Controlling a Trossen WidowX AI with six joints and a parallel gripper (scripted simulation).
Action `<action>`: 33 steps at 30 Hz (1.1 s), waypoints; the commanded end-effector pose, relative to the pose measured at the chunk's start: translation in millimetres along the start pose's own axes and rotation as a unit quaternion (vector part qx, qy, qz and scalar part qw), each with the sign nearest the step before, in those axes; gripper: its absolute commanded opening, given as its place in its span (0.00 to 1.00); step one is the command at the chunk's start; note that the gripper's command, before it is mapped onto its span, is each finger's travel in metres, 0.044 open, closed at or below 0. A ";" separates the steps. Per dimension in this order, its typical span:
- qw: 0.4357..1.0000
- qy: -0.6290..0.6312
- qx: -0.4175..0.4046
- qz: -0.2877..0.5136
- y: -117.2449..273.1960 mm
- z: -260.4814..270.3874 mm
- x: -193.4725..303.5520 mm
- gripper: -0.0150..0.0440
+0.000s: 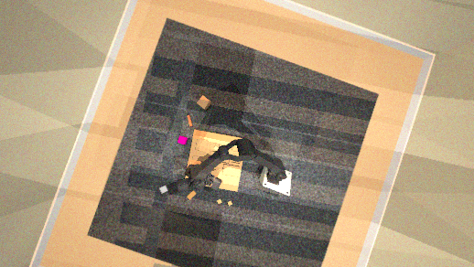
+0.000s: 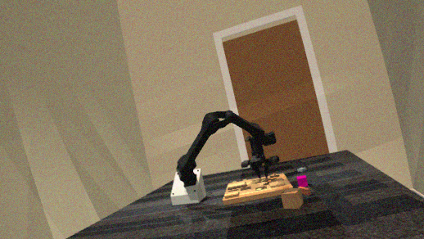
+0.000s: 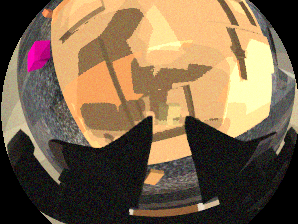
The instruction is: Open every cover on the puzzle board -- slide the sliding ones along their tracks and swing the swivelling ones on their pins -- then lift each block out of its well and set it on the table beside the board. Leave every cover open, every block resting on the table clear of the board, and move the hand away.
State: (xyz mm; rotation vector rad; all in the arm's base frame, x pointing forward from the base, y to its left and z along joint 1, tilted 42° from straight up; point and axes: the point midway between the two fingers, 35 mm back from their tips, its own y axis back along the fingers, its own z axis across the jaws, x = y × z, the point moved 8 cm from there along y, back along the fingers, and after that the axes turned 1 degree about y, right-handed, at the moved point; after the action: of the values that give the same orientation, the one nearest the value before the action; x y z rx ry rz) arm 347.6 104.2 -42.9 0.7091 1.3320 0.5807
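Board (image 1: pixel 199 137) (image 2: pixel 255 190) (image 3: pixel 200 55) lies right under the gripper (image 1: pixel 209 179) (image 2: pixel 263 177) (image 3: pixel 169 120), whose fingertips stand partly spread with a gap between them, and the close wrist view shows a pale block (image 3: pixel 173 112) in it just past the tips, though I can't tell how deep it sits. From above I can see two tiny yellow blocks (image 1: pixel 224 202) off the board's edge near the gripper, hidden from the side, while the magenta block (image 1: pixel 182 140) (image 2: pixel 302 180) (image 3: pixel 39 56) shows in all three views, beyond another edge, farther from the gripper.
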 end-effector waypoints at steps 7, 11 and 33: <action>1.000 0.004 -0.001 -0.002 -5.3 -0.5 0.1 0.50; 1.000 0.004 -0.001 -0.002 -8.9 -0.5 0.1 0.50; 1.000 0.000 0.000 0.000 -11.2 -0.4 -0.2 0.39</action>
State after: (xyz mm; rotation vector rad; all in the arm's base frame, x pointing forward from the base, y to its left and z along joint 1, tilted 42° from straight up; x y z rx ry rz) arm 346.8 96.0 -52.1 0.7085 1.3333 0.5800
